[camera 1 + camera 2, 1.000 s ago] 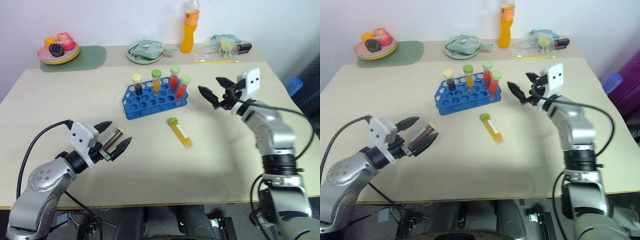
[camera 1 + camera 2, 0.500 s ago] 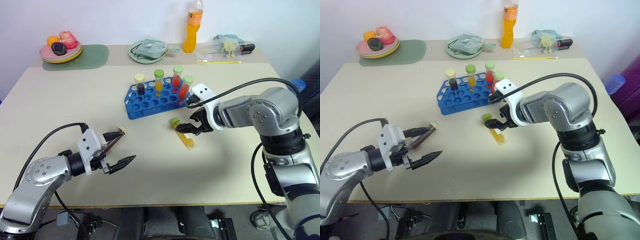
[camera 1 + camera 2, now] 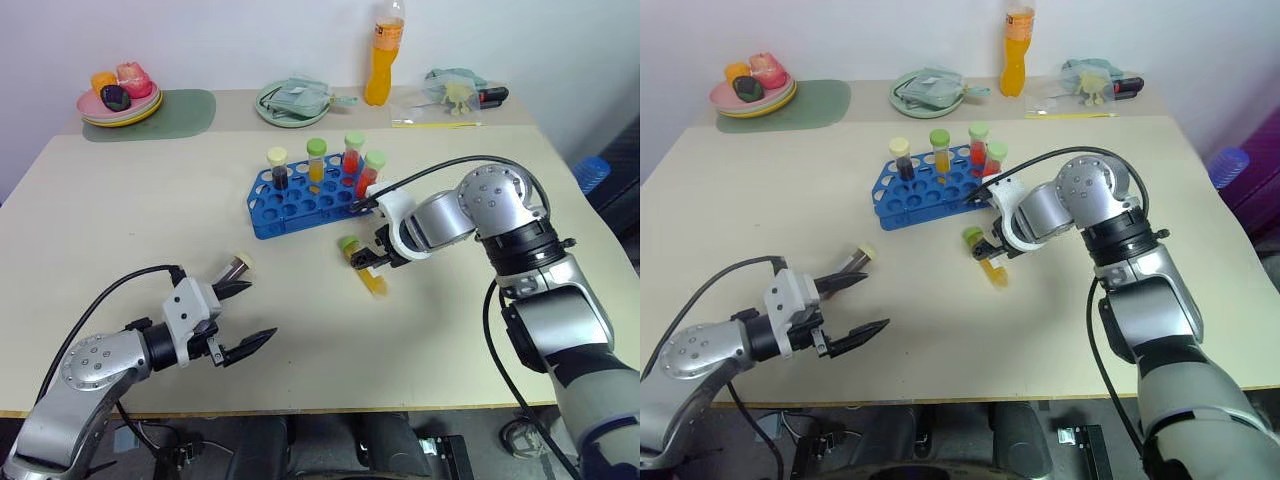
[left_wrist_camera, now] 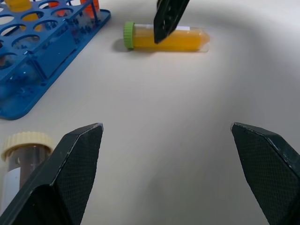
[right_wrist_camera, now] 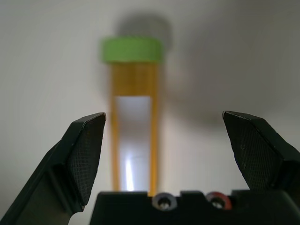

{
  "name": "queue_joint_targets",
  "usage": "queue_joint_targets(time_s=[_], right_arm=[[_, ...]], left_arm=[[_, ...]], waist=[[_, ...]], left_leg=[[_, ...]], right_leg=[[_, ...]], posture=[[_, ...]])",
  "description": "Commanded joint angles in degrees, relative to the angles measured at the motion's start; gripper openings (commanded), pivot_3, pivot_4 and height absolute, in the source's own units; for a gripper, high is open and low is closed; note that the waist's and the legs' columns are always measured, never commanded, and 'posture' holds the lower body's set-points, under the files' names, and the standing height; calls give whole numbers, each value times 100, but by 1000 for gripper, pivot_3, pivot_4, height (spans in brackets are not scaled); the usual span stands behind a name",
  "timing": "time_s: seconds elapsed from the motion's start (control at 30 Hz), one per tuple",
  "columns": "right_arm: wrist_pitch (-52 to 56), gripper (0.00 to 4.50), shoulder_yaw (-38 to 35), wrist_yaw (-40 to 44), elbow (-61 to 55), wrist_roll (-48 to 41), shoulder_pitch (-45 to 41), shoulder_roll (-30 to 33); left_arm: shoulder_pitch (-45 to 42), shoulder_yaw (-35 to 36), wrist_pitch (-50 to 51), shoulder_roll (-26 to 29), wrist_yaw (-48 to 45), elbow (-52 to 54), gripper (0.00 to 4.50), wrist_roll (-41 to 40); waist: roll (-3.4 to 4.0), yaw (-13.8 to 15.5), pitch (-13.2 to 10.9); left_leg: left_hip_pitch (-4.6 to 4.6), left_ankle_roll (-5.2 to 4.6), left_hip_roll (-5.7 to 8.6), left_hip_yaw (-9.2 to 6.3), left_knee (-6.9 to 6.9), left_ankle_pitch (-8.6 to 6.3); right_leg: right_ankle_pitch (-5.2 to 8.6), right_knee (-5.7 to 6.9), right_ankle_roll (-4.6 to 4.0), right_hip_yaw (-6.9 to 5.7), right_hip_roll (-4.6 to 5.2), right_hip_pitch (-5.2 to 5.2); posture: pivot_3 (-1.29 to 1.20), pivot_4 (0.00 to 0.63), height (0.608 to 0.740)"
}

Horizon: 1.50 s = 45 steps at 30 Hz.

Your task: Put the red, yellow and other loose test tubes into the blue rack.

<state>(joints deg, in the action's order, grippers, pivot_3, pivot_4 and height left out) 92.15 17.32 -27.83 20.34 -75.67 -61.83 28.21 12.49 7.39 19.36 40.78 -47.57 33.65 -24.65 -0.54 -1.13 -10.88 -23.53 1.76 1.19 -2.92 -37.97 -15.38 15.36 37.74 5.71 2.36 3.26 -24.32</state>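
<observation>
The blue rack (image 3: 300, 197) stands mid-table with several capped tubes upright in it, two of them red (image 3: 352, 160). A yellow tube with a green cap (image 3: 362, 268) lies just in front of the rack. My right gripper (image 3: 373, 258) hangs open right over it, its fingers (image 5: 84, 150) on either side of the yellow tube (image 5: 133, 122). A dark tube with a cream cap (image 3: 235, 268) lies on the table at the front left. My left gripper (image 3: 250, 312) is open and empty just short of it; the dark tube (image 4: 21, 150) lies beside one finger (image 4: 75, 159).
Along the table's back edge sit a plate of toy fruit (image 3: 115, 105) on a green mat (image 3: 190, 110), a green dish (image 3: 290, 102), an orange bottle (image 3: 378, 60) and a plastic bag (image 3: 440, 100). A blue object (image 3: 590, 170) is off the right edge.
My right arm swung down and left from beside the rack to just over the yellow tube. My left gripper drew back from around the dark tube, which stays on the table.
</observation>
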Motion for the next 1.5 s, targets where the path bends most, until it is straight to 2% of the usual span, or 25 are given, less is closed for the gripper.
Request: queue_joint_targets(time_s=[0.03,0.17,0.2,0.27,0.33,0.37,0.4,0.6,0.63,0.67,0.73,0.87,1.0,1.17,1.33,1.5], right_arm=[[35,4418,-109,-691,198,-573,-260,-68],[35,4418,-166,-1181,323,-909,-303,-156],[35,3897,-172,-1267,356,-986,-319,-165],[35,3130,-177,-1417,379,-1150,-347,-170],[35,2141,-160,-1527,315,-1283,-387,-146],[35,1476,-147,-1572,296,-1342,-405,-133],[35,1122,-176,-1593,270,-1390,-442,-134],[-38,1122,-640,-1296,-506,-1322,-455,-169],[-323,1122,-776,-882,-1073,-1100,-350,-141],[-1118,1122,-935,-36,-1861,-611,-75,-92],[-2505,1122,-1266,1045,-2713,225,473,-198],[-5381,1122,-844,3125,-2919,2484,1558,-321],[-7512,1122,-554,3689,-2102,4153,2080,-1063],[-9397,1122,-653,4173,-717,5183,2300,-2018],[-10416,1122,-852,4580,385,5686,2160,-2454],[-11163,1122,-1051,4620,1293,6147,1990,-2649]], left_arm=[[47,-37,-133,-40,13,204,4500,20],[81,-39,-189,-63,-12,174,4500,40],[90,-36,-201,-63,-18,169,4500,42],[109,-34,-220,-59,-24,167,4500,38],[129,-33,-232,-58,-28,173,4500,39],[134,-32,-235,-57,-29,174,4500,39],[134,-31,-235,-58,-28,171,4500,39],[166,-9,-242,-72,8,173,4500,52],[186,15,-241,-88,44,180,4500,57],[203,59,-233,-133,119,182,4500,55],[207,138,-219,-244,273,179,4500,34],[-37,110,-192,-639,741,81,4500,53],[-301,30,-353,-1010,1105,-127,4500,226],[-575,79,-644,-1496,1438,-314,4500,246],[-629,91,-604,-1552,1482,-253,4500,136],[-628,139,-532,-1597,1609,-153,4500,19]], waist=[[0,0,0],[0,-5,0],[0,-5,0],[0,-6,0],[0,-4,0],[0,-5,0],[0,-5,0],[2,-5,-1],[2,-5,-1],[2,-3,-1],[-2,6,2],[-7,36,5],[-5,-29,4],[-5,-81,4],[-4,-91,4],[-4,-108,4]], left_leg=[[0,0,-1,-1,0,0],[0,0,-2,0,0,0],[0,-1,-2,0,0,0],[0,-1,-2,0,0,0],[0,-1,-2,0,0,-1],[0,-1,-2,0,0,-1],[0,-2,-2,0,0,-1],[-1,-3,-3,0,0,-1],[-1,-4,-4,-1,0,-2],[-1,-4,-4,-1,0,-2],[-4,-10,-7,-3,2,-6],[-3,-14,-10,-8,-1,-8],[6,-14,-11,0,-3,-8],[5,-11,-16,1,3,-7],[5,-8,-12,-1,4,-6],[5,-5,-11,-3,4,-5]], right_leg=[[0,0,0,0,-2,0],[0,0,0,-1,-4,0],[0,0,0,-1,-5,0],[0,0,0,-1,-6,0],[0,0,0,-1,-6,0],[0,0,0,-1,-6,0],[0,0,0,-1,-6,0],[0,-2,0,-1,-8,0],[0,-2,0,-1,-8,0],[0,-3,0,-2,-9,0],[0,-11,3,-4,-13,0],[-4,-30,13,-6,-21,17],[-12,-35,22,1,-23,24],[-14,-23,18,7,-30,9],[-14,-22,17,8,-25,9],[-14,-22,17,8,-24,9]], posture=[[0,150,729],[0,150,729],[0,150,729],[0,150,729],[0,150,729],[0,150,729],[0,150,729],[0,150,729],[0,150,729],[0,150,729],[0,150,729],[0,150,729],[0,150,729],[0,150,729],[0,150,729],[0,150,729]])
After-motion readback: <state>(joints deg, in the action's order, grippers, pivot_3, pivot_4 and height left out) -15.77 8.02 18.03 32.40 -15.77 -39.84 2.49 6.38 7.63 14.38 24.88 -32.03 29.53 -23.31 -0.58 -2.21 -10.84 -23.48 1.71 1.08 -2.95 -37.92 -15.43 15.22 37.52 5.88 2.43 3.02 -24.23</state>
